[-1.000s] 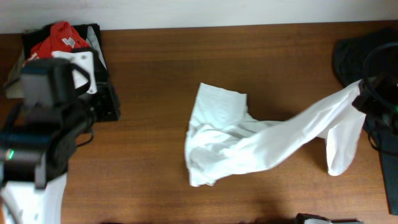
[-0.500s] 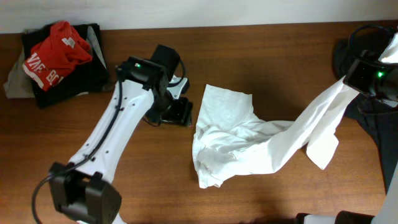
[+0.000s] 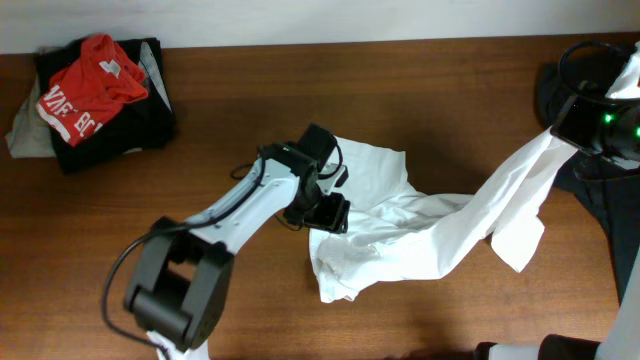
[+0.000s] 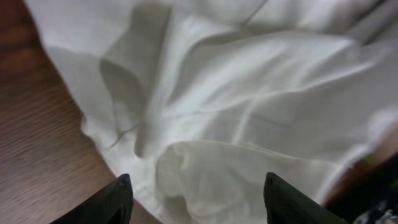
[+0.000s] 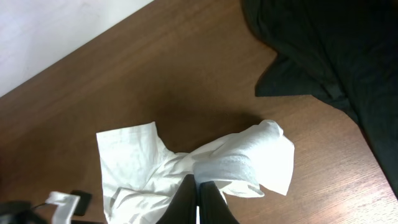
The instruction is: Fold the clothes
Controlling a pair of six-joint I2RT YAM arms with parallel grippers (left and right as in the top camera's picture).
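A white shirt (image 3: 375, 175) lies crumpled at the table's middle, one long end stretched up to the right. My right gripper (image 3: 565, 128) is shut on that raised end, and the right wrist view shows its closed fingers (image 5: 199, 186) pinching the white cloth (image 5: 236, 163). My left gripper (image 3: 328, 212) hovers at the shirt's left edge. It is open, its two dark fingertips (image 4: 118, 200) wide apart over a fold of the white fabric (image 4: 236, 112), holding nothing.
A red garment with white lettering (image 3: 85, 85) tops a black pile (image 3: 110, 135) at the back left. A dark garment (image 3: 565, 80) lies at the back right, also under the right arm (image 5: 336, 56). Bare wood surrounds the shirt.
My left arm swung from the far left across to the shirt's left edge and its gripper opened. The right gripper lowered the shirt end slightly, then held still.
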